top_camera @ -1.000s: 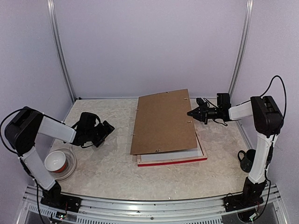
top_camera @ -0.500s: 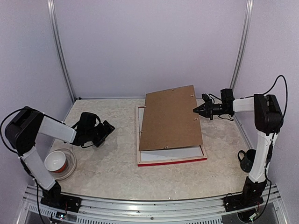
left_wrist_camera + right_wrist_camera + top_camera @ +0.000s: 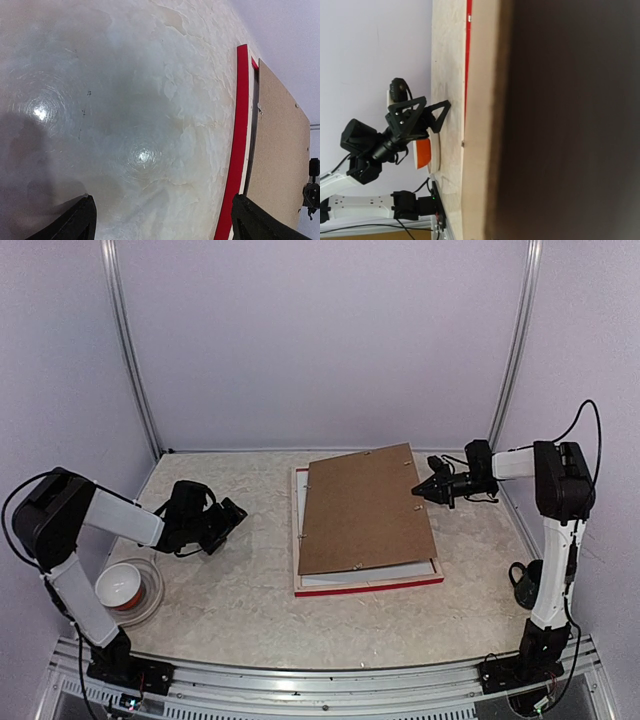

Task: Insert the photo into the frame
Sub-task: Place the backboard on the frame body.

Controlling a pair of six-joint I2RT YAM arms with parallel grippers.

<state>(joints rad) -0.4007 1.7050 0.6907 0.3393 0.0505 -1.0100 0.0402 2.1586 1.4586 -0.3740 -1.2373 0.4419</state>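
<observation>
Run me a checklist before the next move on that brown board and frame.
1. Backing board squared on the frame: not ok, it lies skewed.
2. Photo inside the frame: cannot tell, the board covers it.
3. Right tool gripping the board's right edge: ok; it is shut on that edge.
4. Left tool open and away from the frame: ok.
5. Bowl clear of the frame: ok.
</observation>
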